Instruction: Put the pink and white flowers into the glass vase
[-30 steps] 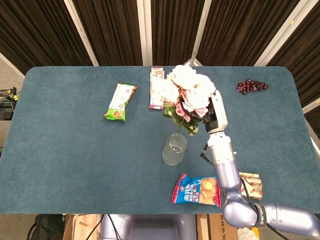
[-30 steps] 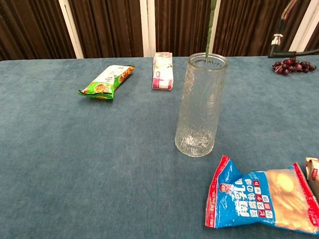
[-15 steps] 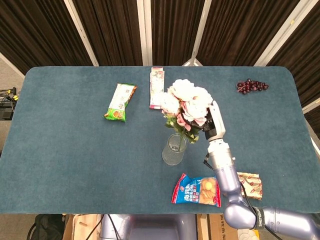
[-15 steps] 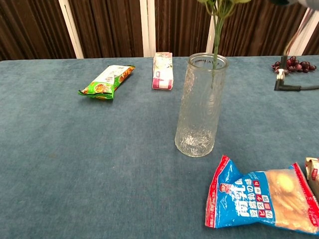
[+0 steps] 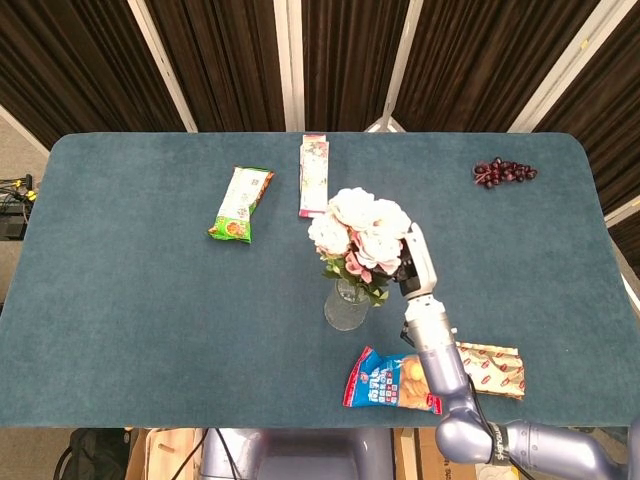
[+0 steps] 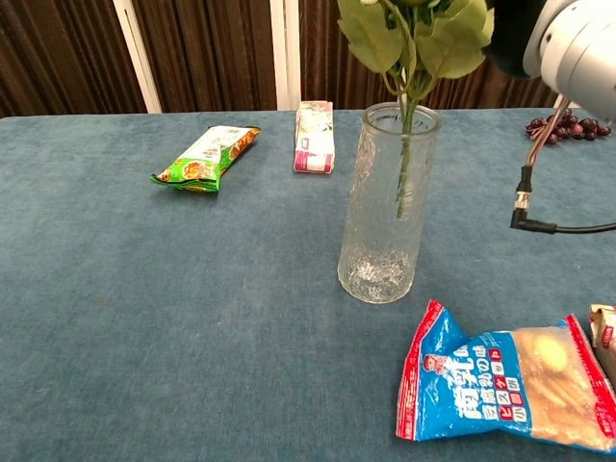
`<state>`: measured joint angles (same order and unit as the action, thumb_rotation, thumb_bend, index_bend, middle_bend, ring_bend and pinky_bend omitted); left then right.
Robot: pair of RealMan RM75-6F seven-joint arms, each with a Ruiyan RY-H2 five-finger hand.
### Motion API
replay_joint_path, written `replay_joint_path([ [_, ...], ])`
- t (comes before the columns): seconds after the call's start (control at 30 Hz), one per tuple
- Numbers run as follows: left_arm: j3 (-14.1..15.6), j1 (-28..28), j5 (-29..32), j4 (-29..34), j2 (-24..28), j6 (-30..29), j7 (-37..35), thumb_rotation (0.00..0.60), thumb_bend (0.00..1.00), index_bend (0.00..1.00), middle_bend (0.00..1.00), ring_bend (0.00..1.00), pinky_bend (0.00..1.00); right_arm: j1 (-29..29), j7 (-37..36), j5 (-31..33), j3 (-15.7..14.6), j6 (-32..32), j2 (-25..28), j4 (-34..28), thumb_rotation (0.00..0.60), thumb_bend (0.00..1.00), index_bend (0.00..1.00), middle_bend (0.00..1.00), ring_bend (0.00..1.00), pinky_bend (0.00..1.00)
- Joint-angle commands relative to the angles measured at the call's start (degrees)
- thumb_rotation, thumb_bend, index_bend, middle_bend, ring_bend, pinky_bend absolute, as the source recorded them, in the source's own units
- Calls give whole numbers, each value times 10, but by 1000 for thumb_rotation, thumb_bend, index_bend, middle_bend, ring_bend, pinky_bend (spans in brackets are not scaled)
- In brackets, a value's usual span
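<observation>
**Flowers with stems in the vase**

My right hand is at the right side of the pink and white flowers, and my fingers are clamped on the bunch just under the blooms. The green stems are inside the glass vase and reach to about the middle of its height; they do not touch the bottom. The leaves are above the rim. The vase stands upright near the middle of the desk, a little toward the near edge.

A blue snack bag lies at the near edge, just beside my forearm. A green snack bag and a pink packet lie toward the far edge. Dark grapes are near the far right corner.

My left hand shows in neither view.
</observation>
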<state>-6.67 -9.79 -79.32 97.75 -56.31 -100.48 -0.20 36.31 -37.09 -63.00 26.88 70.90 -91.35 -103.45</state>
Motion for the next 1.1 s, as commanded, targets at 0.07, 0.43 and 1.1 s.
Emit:
replay_joint_path([
  [0.07,0,0,1,-1,1,1,-2,600,194,149,0,0,0,-1,-4,-3,-7,-5,-17,21,600,369,571,501,598,375],
  [0.43,1,-1,-3,0,1,-1,-2,600,194,149,0,0,0,-4,-22,-1,-13,-47,-20,43,600,272,480,456,443,226],
  [1.1,2,5,-1,5,1,12,5,600,194,149,0,0,0,-53,-133,-122,-78,-167,156,-12,600,129,182,145,148,46],
])
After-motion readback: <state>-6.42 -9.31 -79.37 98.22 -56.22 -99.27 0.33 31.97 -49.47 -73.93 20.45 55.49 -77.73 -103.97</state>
